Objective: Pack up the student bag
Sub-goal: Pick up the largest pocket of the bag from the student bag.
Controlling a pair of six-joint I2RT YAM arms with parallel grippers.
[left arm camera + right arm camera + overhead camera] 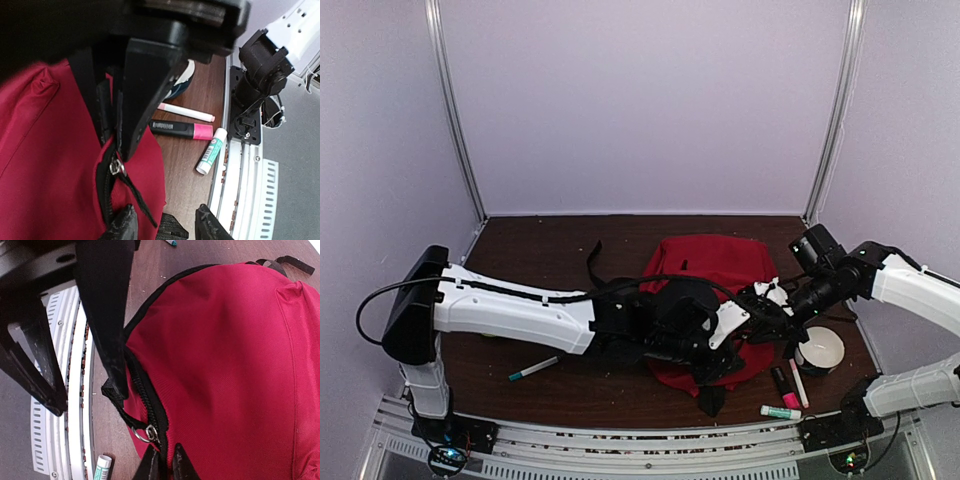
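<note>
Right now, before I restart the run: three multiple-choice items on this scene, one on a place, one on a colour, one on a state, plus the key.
1. The teal-capped pen lies:
A) on top of the student bag
B) on the table, left of the bag
C) beside the glue stick

2. The coloured end of the highlighter is:
A) pink
B) yellow
C) blue

3. The glue stick is:
A) standing upright
B) lying on its side
C) inside the bag

Key:
1 B, the top view shows it alone on the wood left of the bag.
2 A, pink end on a black body.
3 B, it lies flat on the table.
</note>
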